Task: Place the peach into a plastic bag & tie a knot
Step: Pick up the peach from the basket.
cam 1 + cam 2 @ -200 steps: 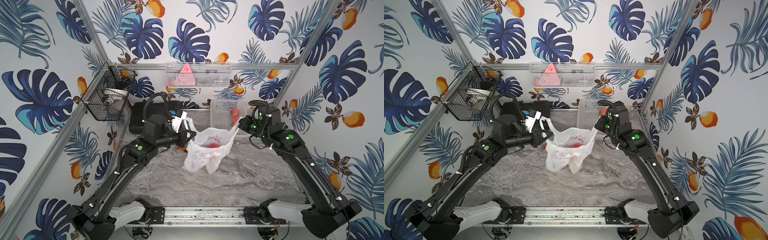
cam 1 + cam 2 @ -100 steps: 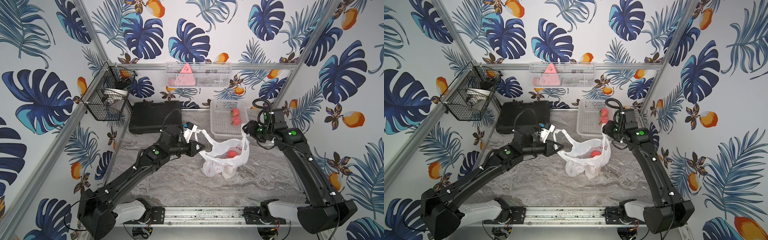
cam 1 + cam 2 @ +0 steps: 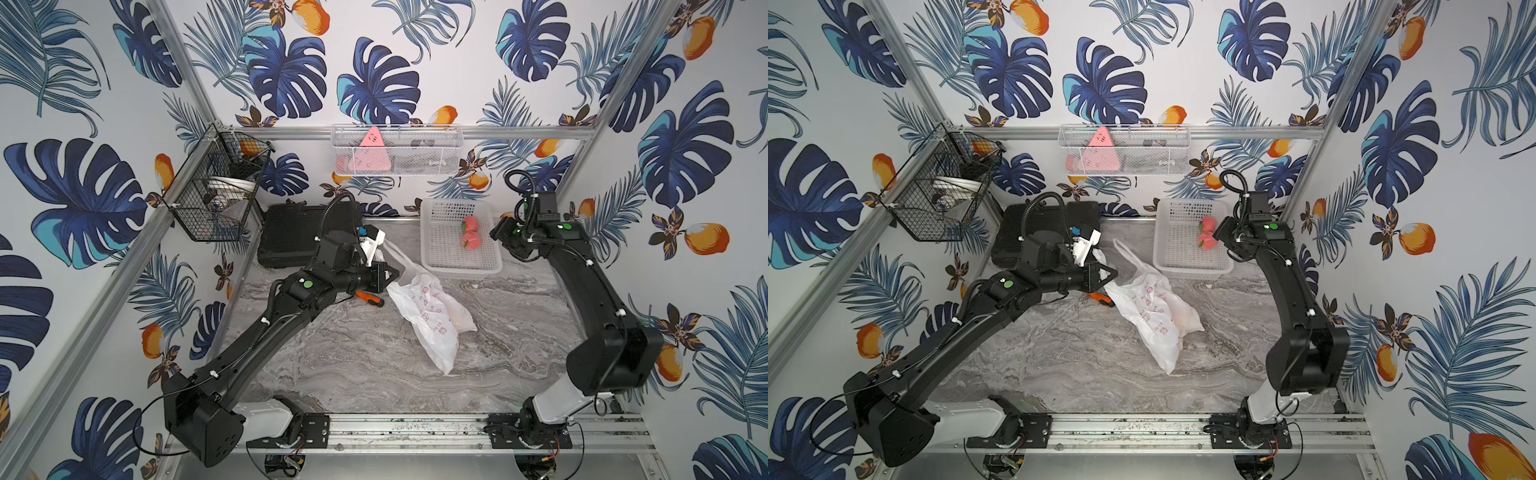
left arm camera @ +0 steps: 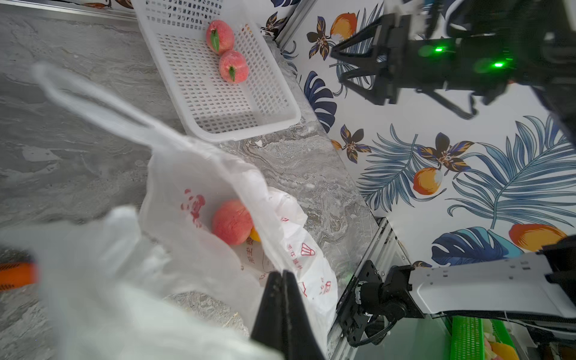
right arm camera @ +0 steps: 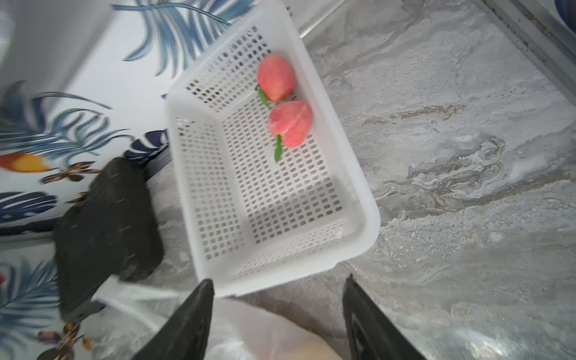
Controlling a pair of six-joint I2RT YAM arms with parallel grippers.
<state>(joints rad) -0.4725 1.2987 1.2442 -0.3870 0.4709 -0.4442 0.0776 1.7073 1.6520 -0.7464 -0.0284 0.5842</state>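
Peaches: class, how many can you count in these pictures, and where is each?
3. Two lie side by side in the white basket: rear peach, front peach. The third peach sits inside the plastic bag. Its folds may hide more.

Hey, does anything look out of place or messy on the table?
The plastic bag hangs above the table, handles untied, pinched only at its edge by the left claw. A peach sits inside. The right claw hangs open, holding nothing. An orange-handled tool lies beside the bag.
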